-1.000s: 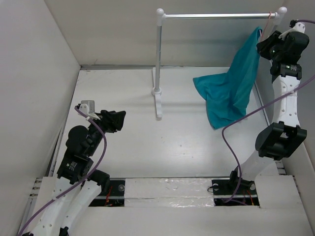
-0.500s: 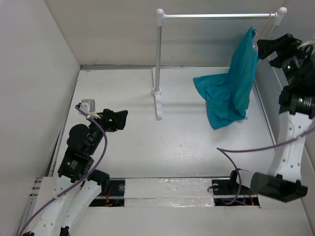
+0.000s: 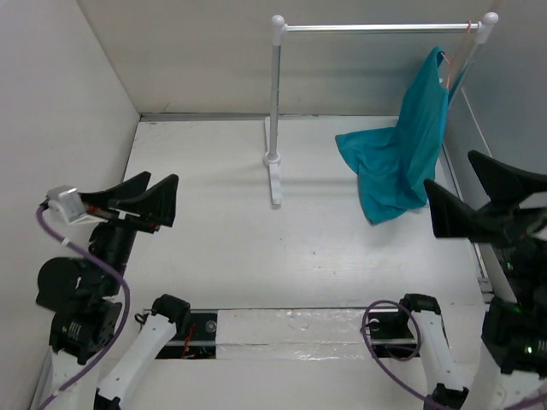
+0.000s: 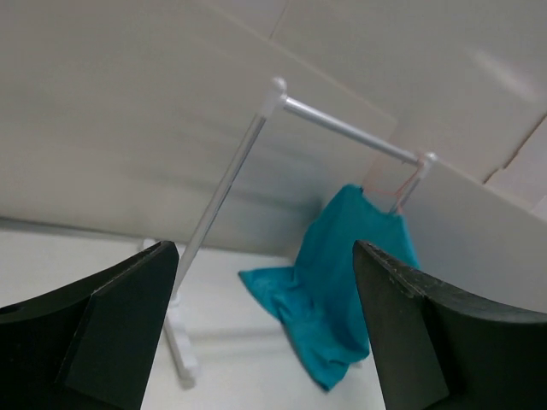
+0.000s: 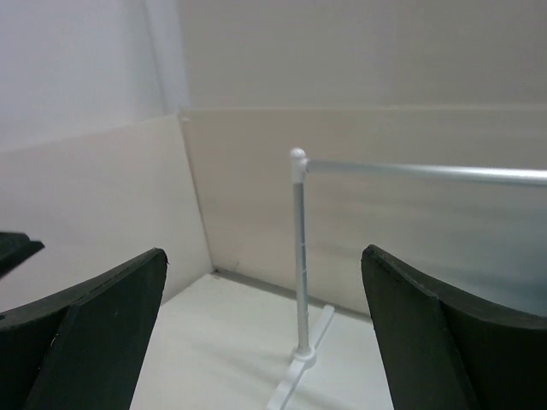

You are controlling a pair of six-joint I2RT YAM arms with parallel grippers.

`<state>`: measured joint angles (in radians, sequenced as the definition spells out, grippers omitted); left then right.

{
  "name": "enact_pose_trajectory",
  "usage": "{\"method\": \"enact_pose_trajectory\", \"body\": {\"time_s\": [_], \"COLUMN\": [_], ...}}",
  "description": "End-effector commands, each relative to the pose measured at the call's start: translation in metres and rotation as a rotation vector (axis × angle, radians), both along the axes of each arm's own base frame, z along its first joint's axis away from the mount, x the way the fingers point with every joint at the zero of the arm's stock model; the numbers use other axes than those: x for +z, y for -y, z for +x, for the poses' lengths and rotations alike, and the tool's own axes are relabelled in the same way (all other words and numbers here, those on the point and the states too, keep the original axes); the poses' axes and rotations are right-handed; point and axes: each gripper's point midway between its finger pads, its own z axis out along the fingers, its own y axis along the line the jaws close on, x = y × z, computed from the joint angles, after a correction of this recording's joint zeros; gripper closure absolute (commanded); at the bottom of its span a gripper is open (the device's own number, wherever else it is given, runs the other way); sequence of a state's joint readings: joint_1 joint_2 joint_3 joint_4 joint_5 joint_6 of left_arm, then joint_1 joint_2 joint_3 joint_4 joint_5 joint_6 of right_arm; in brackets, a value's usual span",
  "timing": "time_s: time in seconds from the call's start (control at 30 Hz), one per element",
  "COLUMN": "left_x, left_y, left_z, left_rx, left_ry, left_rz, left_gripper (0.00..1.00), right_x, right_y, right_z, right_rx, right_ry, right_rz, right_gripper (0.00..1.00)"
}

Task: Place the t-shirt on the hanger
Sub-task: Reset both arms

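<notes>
Obs., overhead view: the plain teal soft-fabric t-shirt (image 3: 402,162) hangs at the upper right of the frame. Its neck is up on the thin red-pink wire hanger (image 3: 464,44), and the hanger is hooked over the right end of the white-and-silver metal rail (image 3: 376,28), close to the post. The lower half of the shirt spills left and lies bunched on the white table (image 3: 256,248). Probably the cloth is too long to hang free, or it sits skewed on the wire. I cannot tell whether both shoulders are seated.

Left gripper (image 3: 159,184), lower left: jaws spread wide, nothing between them, well apart from the shirt.

Right gripper (image 3: 451,175), lower right: jaws equally wide and empty, high above the table and well clear of the shirt's hem.

Judgement: with both claws empty and the garment borne by the hanger alone, the task looks essentially done. The trailing hem is the one doubt.
</notes>
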<state>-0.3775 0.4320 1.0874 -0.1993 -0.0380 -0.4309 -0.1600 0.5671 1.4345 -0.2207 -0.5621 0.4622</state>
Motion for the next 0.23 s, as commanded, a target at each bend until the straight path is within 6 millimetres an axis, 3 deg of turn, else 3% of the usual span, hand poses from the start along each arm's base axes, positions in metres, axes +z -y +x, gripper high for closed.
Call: {"method": "enact_pose_trajectory", "body": {"time_s": [0.0, 0.03, 0.1, 0.2], "left_x": [0.031, 0.029, 0.024, 0.013], "left_y": [-0.009, -0.009, -0.01, -0.006], "left_z": [-0.026, -0.027, -0.029, -0.026], "left_rx": [-0.009, -0.012, -0.01, -0.027], "left_ry": [0.108, 0.107, 0.102, 0.067], "left_rz": [-0.049, -0.052, -0.063, -0.062], "left_gripper": [0.19, 0.2, 0.2, 0.19], "right_x": [0.002, 0.001, -0.001, -0.014], "right_y": [-0.007, -0.007, -0.004, 0.001], "right_z": [-0.044, -0.059, -0.066, -0.05], "right_rx": [0.003, 0.0, -0.008, -0.017], "right_ry": [0.065, 0.096, 0.118, 0.075], "right_rz": [-0.053, -0.044, -0.025, -0.004], "right_gripper": [0.0, 0.0, 0.0, 0.0]}}
